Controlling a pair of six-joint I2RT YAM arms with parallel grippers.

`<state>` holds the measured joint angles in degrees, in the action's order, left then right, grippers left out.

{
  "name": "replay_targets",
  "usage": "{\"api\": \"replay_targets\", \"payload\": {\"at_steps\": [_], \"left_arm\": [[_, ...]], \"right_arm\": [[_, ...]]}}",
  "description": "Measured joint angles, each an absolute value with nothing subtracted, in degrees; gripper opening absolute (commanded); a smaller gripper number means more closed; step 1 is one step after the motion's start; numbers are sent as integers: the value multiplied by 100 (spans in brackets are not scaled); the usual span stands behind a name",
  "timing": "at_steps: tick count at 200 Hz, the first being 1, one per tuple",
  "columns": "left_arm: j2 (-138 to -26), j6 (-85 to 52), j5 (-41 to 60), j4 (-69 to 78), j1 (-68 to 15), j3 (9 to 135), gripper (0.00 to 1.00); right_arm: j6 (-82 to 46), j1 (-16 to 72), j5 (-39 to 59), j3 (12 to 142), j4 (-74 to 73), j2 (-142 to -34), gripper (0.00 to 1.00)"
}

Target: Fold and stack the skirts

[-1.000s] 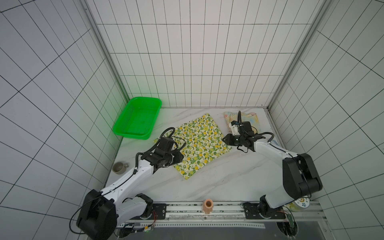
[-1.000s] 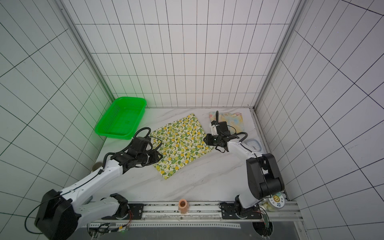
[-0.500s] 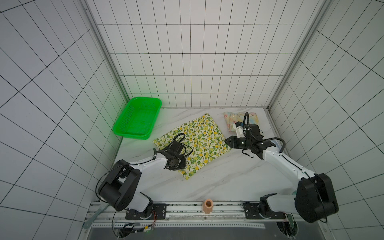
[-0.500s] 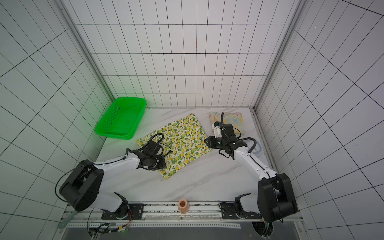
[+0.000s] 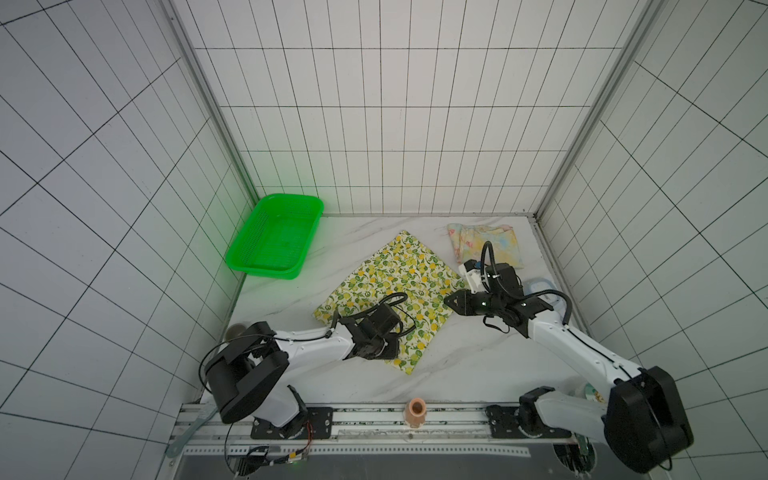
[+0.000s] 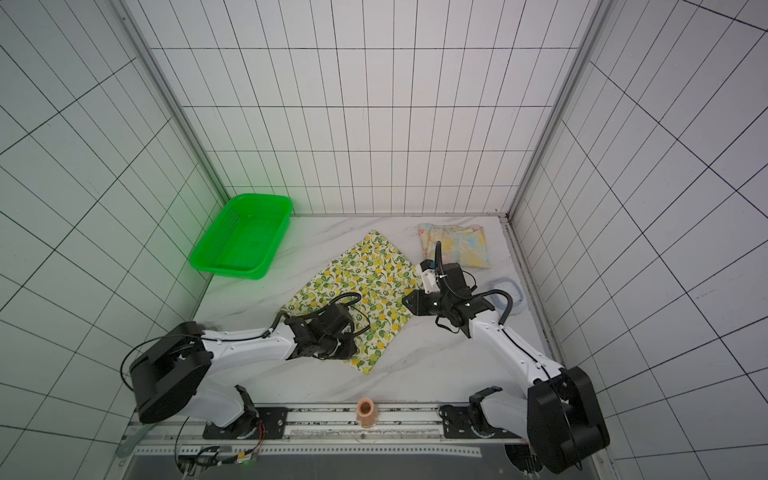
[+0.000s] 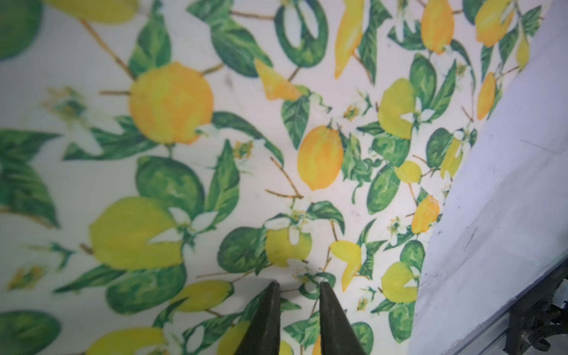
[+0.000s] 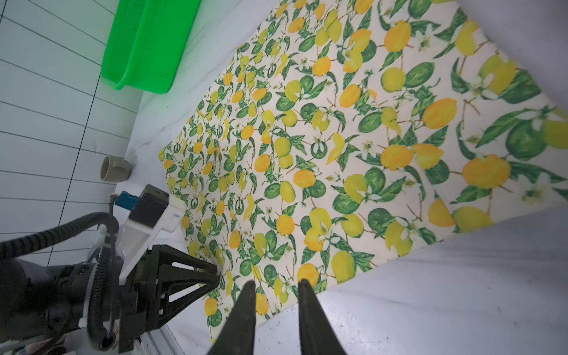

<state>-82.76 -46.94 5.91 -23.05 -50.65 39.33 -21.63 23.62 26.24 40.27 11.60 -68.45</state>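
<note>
Green basket (image 5: pixel 266 271) sits at approx. 10 o'clock on the surface (image 5: pixel 457 365). Nothing shows in it, and it's not part of the job.

Next over, the left gripper (image 7: pixel 298 284) is low over the lemon skirt (image 5: pixel 395 274), near that cloth's 7 o'clock edge. In the left wrist view its fingers (image 7: pixel 267 313) stand slightly parted with the print lying flat in the gap, so they're released, nothing pinched.

The lemon skirt itself lies mid-surface, spread flat as a tilted rectangle with one corner toward 12 o'clock and one toward 6. Whether it's already been halved once can't be told from these views. It's plainly not down to a compact fold yet.

The right gripper (image 8: pixel 276 284) hovers at the skirt's 3 o'clock corner. Its fingers (image 8: pixel 246 310) are also a little apart and empty — cloth edge and bare surface show between them.

Furthest over, at approx. 1 o'clock, the pastel skirt (image 5: pixel 484 245) lies as a small neat rectangle, apart from the lemon one. It looks folded and parked.

Judgement: roughly halfway. One skirt is done; the lemon one is left to fold, then stack with the pastel one — prob. each gripper takes a corner on its own side.
</note>
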Motion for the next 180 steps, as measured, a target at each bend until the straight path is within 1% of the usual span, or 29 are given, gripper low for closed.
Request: {"api": "replay_targets", "payload": {"at_steps": [18,27,43,61,75,92,109,127,151,180], "left_arm": [[-7542,-4770,456,-2672,-4772,3938,39],[-7118,-4816,445,-2753,-4504,3938,42],[-6423,-4829,526,-2812,-3732,3911,45],[-5881,-4845,672,-2755,-2759,3710,56],[-5666,-4794,843,-2788,-2040,3470,61],[-5686,-4696,1103,-2842,-1227,3214,61],[-5876,-4600,1345,-2858,-620,3081,61],[-6261,-4445,1636,-2834,-58,3074,57],[-6810,-4307,1907,-2801,403,3074,54],[-7118,-4233,1970,-2762,537,3094,51]], "right_arm": [[-2161,2696,2565,3983,1157,-6853,26],[-2158,2860,2517,3983,1146,-6882,26],[-2156,3116,2464,3986,1105,-7039,26],[-2158,3336,2432,3986,1037,-7325,26],[-2167,3422,2493,3988,947,-7590,26],[-2185,3459,2626,4001,816,-7957,26],[-2202,3483,2735,4018,762,-8335,25],[-2200,3483,2829,4130,775,-8687,25],[-2171,3483,2932,4410,825,-8921,25],[-2117,3483,3002,4772,878,-9026,25]]}}
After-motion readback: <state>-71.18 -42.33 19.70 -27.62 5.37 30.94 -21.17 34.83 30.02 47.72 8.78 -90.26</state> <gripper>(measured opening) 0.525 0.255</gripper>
